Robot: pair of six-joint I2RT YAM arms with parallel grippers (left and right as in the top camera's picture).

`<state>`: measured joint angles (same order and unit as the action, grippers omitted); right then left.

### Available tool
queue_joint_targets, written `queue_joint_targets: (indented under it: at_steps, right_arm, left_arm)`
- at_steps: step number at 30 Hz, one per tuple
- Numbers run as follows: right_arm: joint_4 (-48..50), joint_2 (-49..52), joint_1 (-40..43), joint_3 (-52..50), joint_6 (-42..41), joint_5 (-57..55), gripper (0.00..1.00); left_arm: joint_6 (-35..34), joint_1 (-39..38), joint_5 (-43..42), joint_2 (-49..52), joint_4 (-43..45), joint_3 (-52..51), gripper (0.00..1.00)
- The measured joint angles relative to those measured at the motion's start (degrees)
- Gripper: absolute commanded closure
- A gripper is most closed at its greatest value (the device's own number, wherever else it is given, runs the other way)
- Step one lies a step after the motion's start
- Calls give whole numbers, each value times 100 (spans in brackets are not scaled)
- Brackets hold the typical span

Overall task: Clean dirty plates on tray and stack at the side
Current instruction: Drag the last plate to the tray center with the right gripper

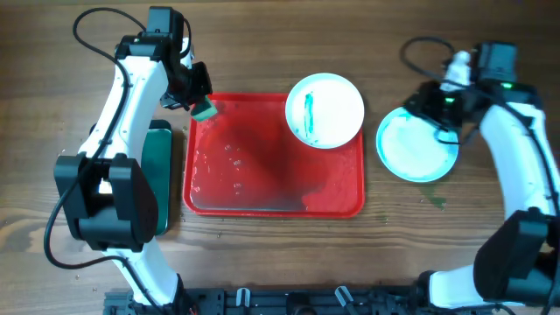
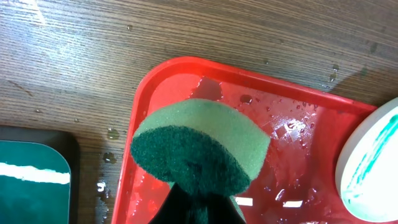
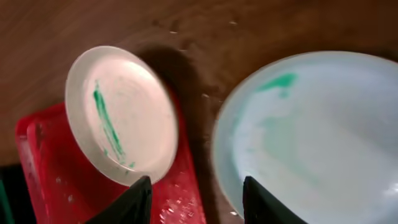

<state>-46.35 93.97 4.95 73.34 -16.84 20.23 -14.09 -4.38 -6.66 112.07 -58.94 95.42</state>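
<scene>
Dirty plate (image 1: 325,109), with a green streak across it, sits at the upper right corner of the red tray (image 1: 262,188), overhanging the rim. A second teal-tinted plate (image 1: 417,145) lies off the tray on the worktop (image 1: 289,262), right of frame. Left claw (image 1: 196,96) is clamped on a green sponge (image 2: 199,146) over the tray's upper left corner, and right claw (image 3: 198,200) hangs spread and empty over the second plate's upper edge. Step looks like scrubbing the streaked one: best to pin its rim first so it won't skid on the wet tray, then press the sponge's dark face flat along the streak.
</scene>
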Motion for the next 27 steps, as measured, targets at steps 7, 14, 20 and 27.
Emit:
queue_joint_targets:
  at_steps: [7,14,20,27]
  right_arm:
    - [186,721,-1434,2,-852,-831,62]
    - [267,1661,-1659,2,-966,-1001,76]
    - [319,1687,-2015,2,-592,-999,93]
    - [-142,1687,-2463,7,387,-837,78]
  left_arm:
    - [0,0,0,0,-2,0,96]
    - [0,0,-2,0,0,0,96]
    - [0,0,-2,0,0,0,96]
    - [0,0,-2,0,-2,0,96]
